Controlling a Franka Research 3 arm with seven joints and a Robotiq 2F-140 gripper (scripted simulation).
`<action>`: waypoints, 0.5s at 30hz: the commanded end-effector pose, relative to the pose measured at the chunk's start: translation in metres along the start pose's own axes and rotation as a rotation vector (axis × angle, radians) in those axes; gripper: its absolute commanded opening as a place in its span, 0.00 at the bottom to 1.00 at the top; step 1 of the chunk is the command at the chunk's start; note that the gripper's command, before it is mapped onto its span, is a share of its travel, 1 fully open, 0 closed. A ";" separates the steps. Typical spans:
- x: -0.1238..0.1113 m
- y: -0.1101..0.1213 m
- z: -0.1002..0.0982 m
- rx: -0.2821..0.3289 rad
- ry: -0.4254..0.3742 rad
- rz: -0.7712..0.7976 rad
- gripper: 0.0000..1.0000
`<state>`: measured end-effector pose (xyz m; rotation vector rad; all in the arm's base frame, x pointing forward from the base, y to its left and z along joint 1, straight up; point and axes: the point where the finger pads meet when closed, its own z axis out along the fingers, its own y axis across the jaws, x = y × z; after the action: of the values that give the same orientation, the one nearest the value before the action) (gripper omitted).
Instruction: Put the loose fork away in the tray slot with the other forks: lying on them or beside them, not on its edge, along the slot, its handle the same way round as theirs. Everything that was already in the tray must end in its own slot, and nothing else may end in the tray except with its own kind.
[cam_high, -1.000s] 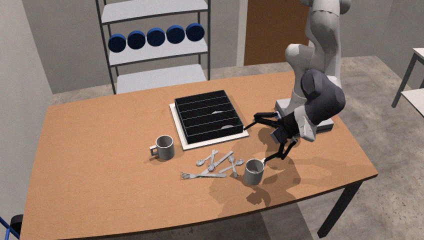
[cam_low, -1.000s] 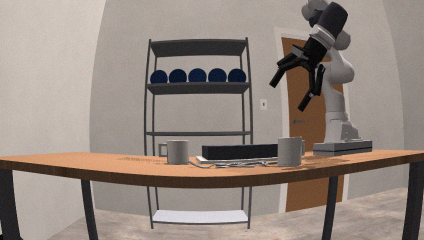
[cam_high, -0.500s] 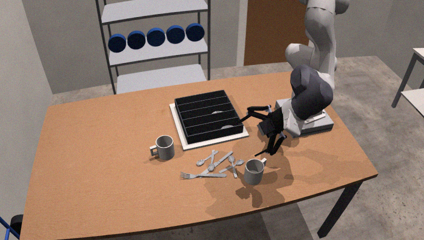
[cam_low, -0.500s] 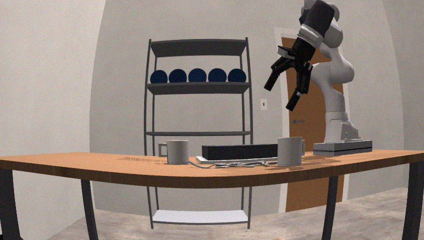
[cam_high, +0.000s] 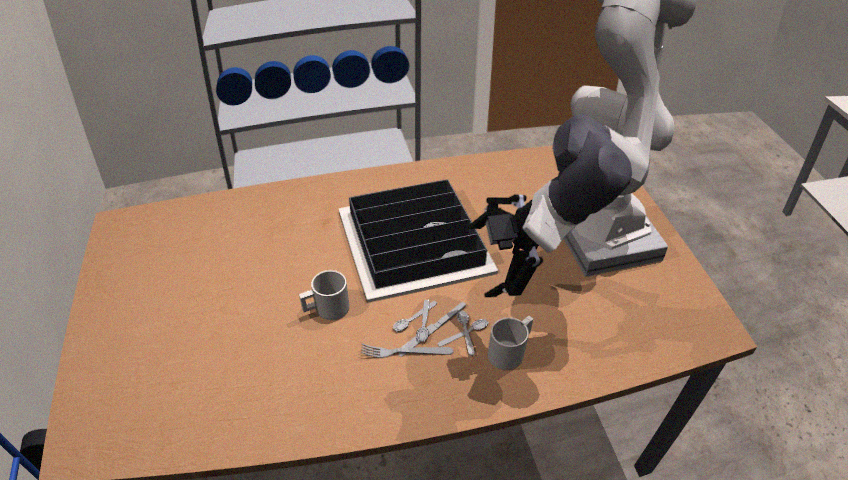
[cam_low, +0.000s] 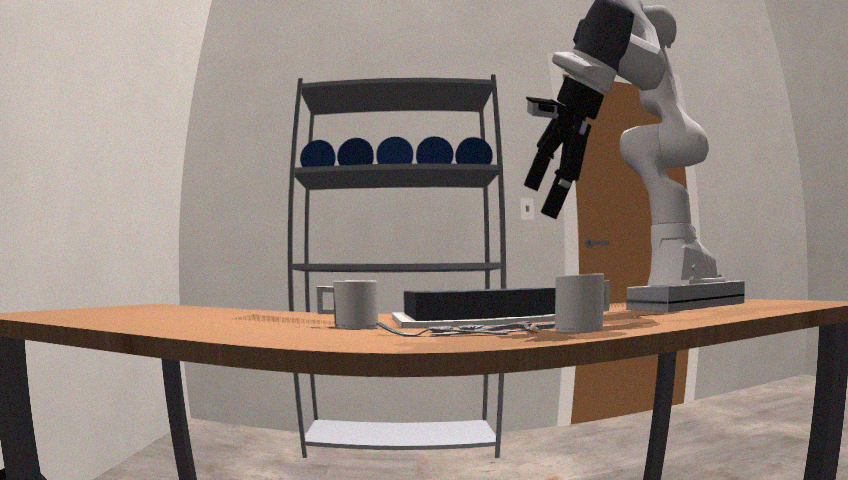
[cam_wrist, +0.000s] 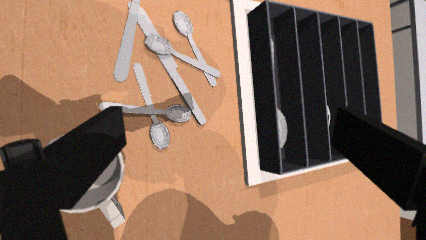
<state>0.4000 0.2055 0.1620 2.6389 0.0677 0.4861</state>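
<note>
The loose fork (cam_high: 404, 350) lies flat on the table in front of the tray, tines to the left, at the edge of a pile of spoons and a knife (cam_high: 437, 325). In the wrist view only its handle (cam_wrist: 125, 50) shows, beside the knife (cam_wrist: 172, 75). The black slotted tray (cam_high: 416, 231) sits on a white mat; it also shows in the wrist view (cam_wrist: 310, 90). Pale cutlery glints in two slots (cam_wrist: 281, 125), too hidden to tell which kind. My gripper (cam_high: 496, 249) (cam_low: 547, 190) (cam_wrist: 229, 125) is open and empty, high above the table between the pile and the tray.
One grey mug (cam_high: 508, 342) stands right of the pile, partly under my left finger in the wrist view (cam_wrist: 100, 190). A second mug (cam_high: 329, 294) stands left of the tray. The robot base (cam_high: 615, 237) is right of the tray. A shelf with blue discs (cam_high: 312, 74) stands behind the table.
</note>
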 end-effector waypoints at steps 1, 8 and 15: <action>-0.001 0.011 0.006 -0.005 -0.027 0.165 1.00; 0.001 0.029 0.015 -0.012 -0.072 0.309 1.00; 0.002 0.047 0.024 -0.022 -0.118 0.463 1.00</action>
<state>0.4097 0.1620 0.1639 2.6681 -0.3927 0.4534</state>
